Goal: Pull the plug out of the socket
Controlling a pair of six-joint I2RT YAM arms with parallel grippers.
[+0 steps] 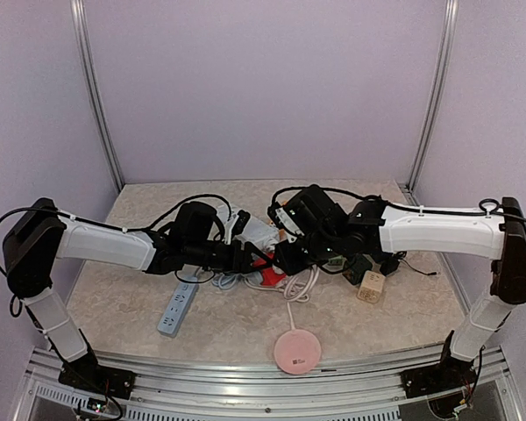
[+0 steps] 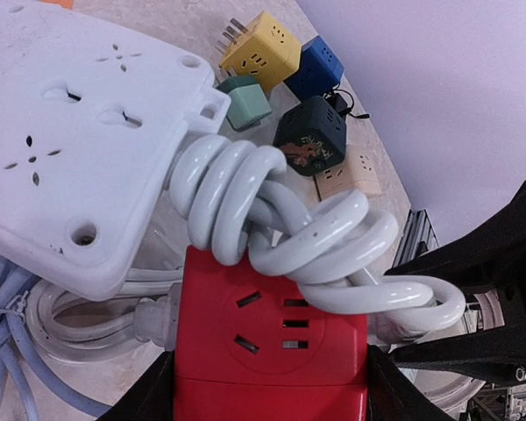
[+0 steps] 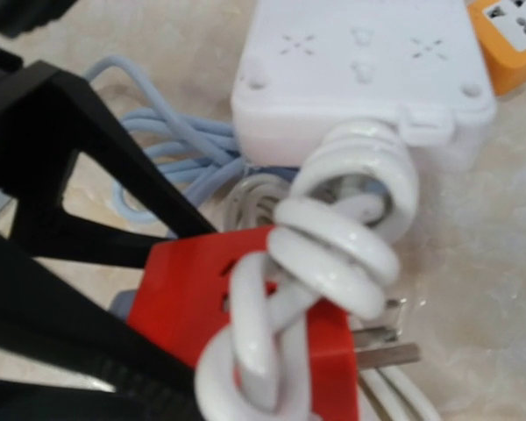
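The left pincer (image 2: 267, 388) is about half open and grips the red socket block (image 2: 272, 342): its two black fingers (image 2: 158, 390) press on the left and right sides of the block, and the face with the slots looks up to the wrist camera. The right pincer (image 1: 286, 256) stands just beside this block, on the opposite side, at the end loop of the thick white coiled cable (image 2: 316, 246). I cannot tell whether it is closed on something. This cable lies in loops across the top of the red block and goes into the corner of a large white power strip (image 2: 79, 132). In the right wrist view, two flat metal plug pins (image 3: 387, 344) show bare at the edge of the red block; if their tips are inside a slot, I cannot tell. Behind lie small socket cubes close together: a yellow cube (image 2: 261, 48), a blue cube (image 2: 316, 68), a pale green cube (image 2: 245, 101), a dark cube (image 2: 311, 136) and a beige cube (image 2: 355, 171). The dark cube carries a reddish mark, too small to read. The red block is held above the marbled bench (image 1: 228, 338); the cubes rest on it.
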